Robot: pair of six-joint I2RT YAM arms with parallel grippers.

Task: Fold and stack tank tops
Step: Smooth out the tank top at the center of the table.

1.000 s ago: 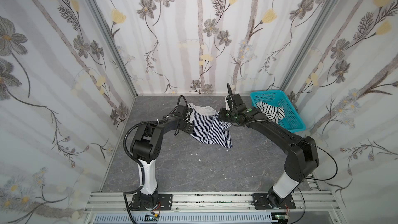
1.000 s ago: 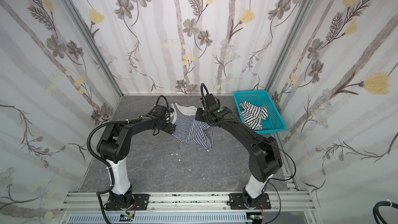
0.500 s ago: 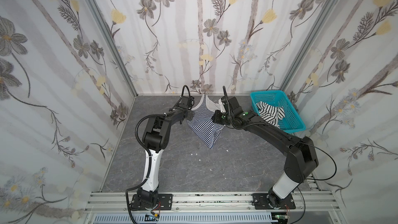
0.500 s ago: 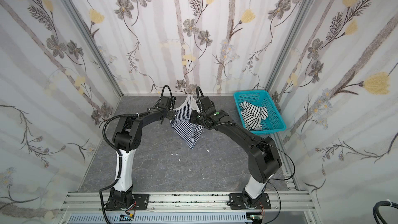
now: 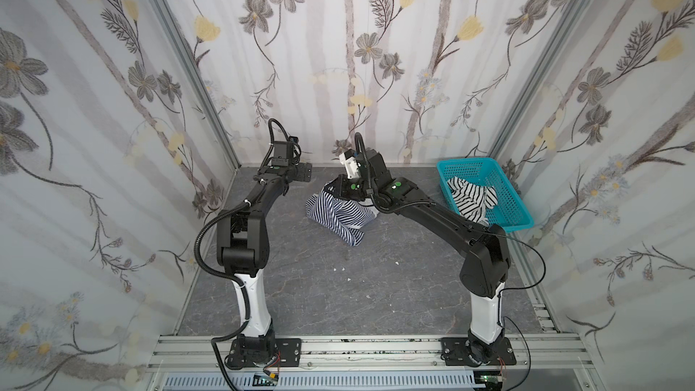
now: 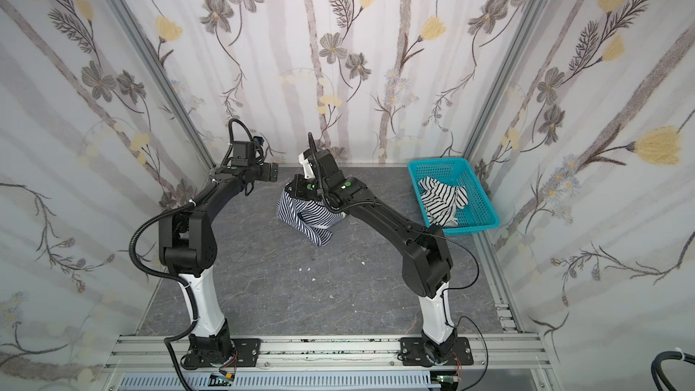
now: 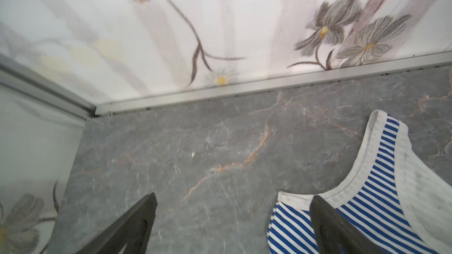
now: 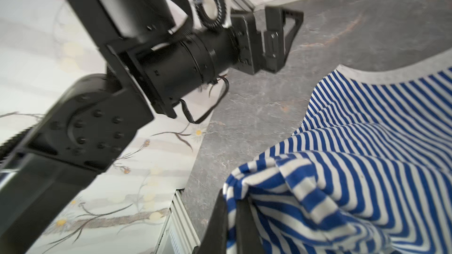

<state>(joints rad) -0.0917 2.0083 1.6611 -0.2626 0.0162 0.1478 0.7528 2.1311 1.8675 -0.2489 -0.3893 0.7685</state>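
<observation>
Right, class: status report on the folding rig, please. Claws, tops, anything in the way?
Left claw open, empty, beside the navy-striped top. Right claw shut on that top, bunched on the table. Black-striped top in the basket. No obstruction seen.

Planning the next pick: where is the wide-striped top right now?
In both top views the wide-striped top lies crumpled inside the turquoise basket, at the far right corner of the table.

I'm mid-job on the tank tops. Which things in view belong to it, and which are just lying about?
Job:
- fine-striped navy tank top, pinched by the right hand
- wide-striped black-and-white tank top, in the turquoise basket
- left hand, open and empty

Lying about:
- the turquoise basket itself
- white specks on the table
</observation>
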